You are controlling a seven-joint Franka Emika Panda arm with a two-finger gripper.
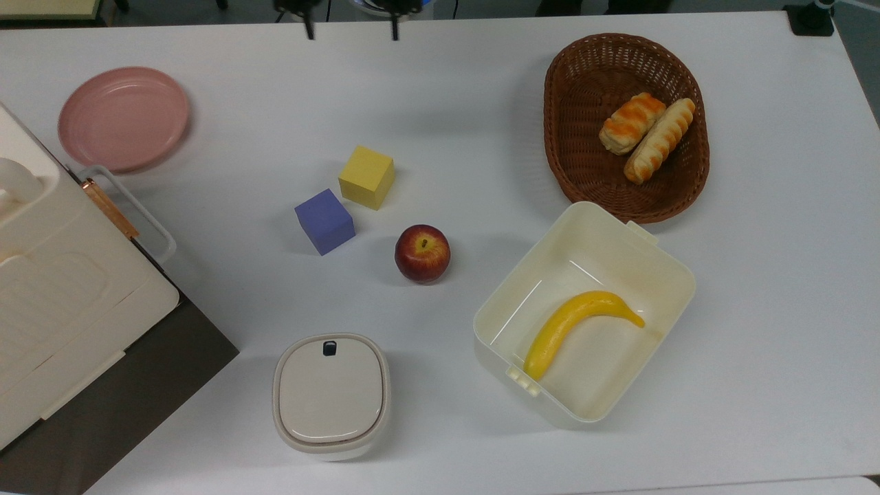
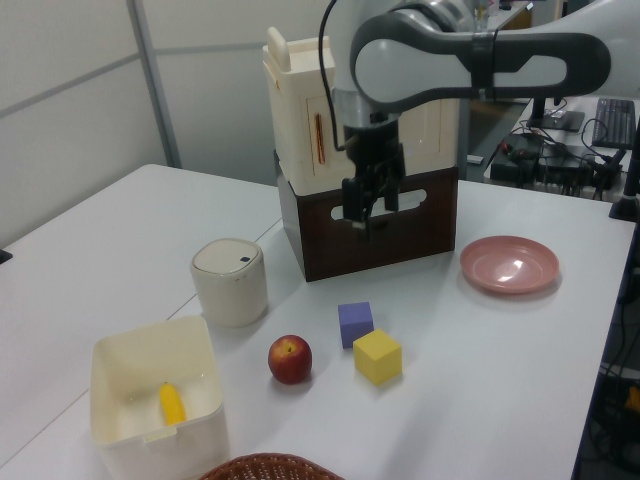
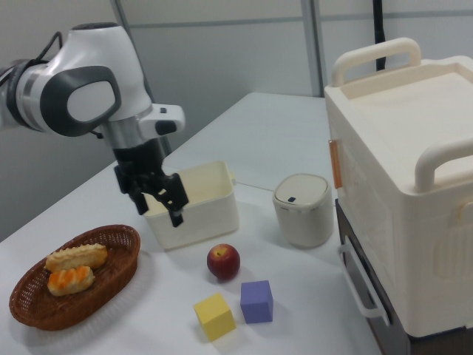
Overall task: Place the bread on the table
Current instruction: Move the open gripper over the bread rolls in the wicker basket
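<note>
Gripper: gripper [image 3: 159, 205] hangs above the table, fingers parted and pointing down, nothing between them; in the top view its two fingertips [image 1: 307, 27] show at the top edge, well apart from each other.
Gripper position: in the right view it hovers in front of the cream box, between the basket and the apple; in the left view [image 2: 362, 205] it hangs before the brown base of the big case.
Bread: bread [image 1: 659, 140] lies in the wicker basket [image 1: 570, 165], slanted, touching the shorter striped roll [image 1: 632, 122] that sits on the top view's left of it; in the right view [image 3: 76, 257] it is the farther of the two rolls.
Table: white table [image 1: 447, 103] carries everything; the bread does not rest on it.
Cream box: open box [image 1: 660, 258] just beside the basket, with a banana [image 1: 577, 326] lying inside.
Apple: red apple [image 1: 422, 253] stands on the top view's left of the box, apart from it.
Cubes: purple cube [image 1: 324, 221] and yellow cube [image 1: 366, 177] sit near each other, corners almost meeting, beyond the apple.
Lidded pot: cream lidded pot [image 1: 331, 394] stands at the near edge in the top view.
Plate: pink plate [image 1: 124, 117] lies at the top view's upper left.
Case: large cream case [image 3: 414, 192] on a dark brown base [image 2: 400, 235], at the top view's left edge.
</note>
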